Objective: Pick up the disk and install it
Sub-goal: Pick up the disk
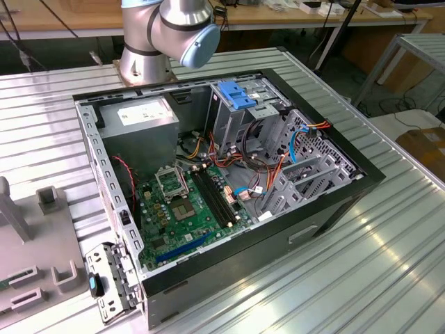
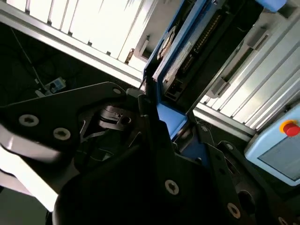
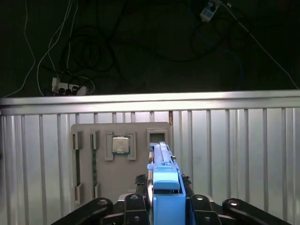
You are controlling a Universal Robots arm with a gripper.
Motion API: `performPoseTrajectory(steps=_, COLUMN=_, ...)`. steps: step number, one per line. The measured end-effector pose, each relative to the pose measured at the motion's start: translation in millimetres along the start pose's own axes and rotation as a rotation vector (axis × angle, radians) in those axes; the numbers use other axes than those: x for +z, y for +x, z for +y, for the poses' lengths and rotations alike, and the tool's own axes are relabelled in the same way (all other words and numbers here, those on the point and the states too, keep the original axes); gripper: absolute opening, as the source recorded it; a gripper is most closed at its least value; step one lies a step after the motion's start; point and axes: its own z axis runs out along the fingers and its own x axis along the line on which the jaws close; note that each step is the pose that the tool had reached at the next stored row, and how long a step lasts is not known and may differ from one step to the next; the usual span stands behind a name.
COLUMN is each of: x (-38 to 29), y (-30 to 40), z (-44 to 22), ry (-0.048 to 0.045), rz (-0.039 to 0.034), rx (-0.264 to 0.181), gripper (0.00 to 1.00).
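Ribbed metal table (image 3: 243, 150) lies beneath; my gripper (image 3: 167, 206) clamps the disk (image 3: 165, 183) by its blue frame edges; rigid, fairly heavy, shock-sensitive, I judge.

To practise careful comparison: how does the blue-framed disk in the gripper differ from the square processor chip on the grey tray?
Pose: the disk is held edge-on to the grey tray; the processor chip lies flat. Support: the disk is clamped in the gripper; the chip sits in a recess of the tray. Look: the disk has a blue frame; the chip is silver with a green rim. Both are flat parts.
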Motion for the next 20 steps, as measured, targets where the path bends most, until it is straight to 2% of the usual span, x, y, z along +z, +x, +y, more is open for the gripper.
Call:
performPoseTrajectory(steps=2, x=-20.9, y=0.4, z=-0.1, ry=0.0001, rz=0.0001, rx=0.0, gripper=0.37)
performPoseTrajectory(steps=3, x=-35.5, y=0.7, z=-0.2, ry=0.0, rz=0.0001, rx=0.0, gripper=0.37)
performPoseTrajectory(steps=5, x=-47.0, y=1.0, z=-0.2, ry=0.0002, rz=-0.0001, rx=0.0, gripper=0.37)
performPoseTrajectory(steps=6, x=-63.2, y=1.3, z=-0.4, ry=0.0001, rz=0.0, rx=0.0, gripper=0.37)
performPoseTrajectory(steps=10, x=-102.3, y=2.0, z=-0.6, ry=0.0002, rz=0.0, rx=0.0, gripper=0.37)
performPoseTrajectory(steps=11, x=-109.4, y=2.2, z=-0.6, ry=0.0, rz=0.0001, rx=0.0, gripper=0.37)
performPoseTrajectory(steps=13, x=-116.8, y=2.3, z=-0.7, ry=-0.0001, rz=0.0, rx=0.0, gripper=0.37)
performPoseTrajectory(steps=17, x=-116.7, y=2.3, z=-1.8, ry=0.0, rz=-0.0006, rx=0.0, gripper=0.37)
performPoseTrajectory(steps=20, x=-116.7, y=2.1, z=-8.6, ry=-0.0001, rz=-0.0005, rx=0.0, gripper=0.37)
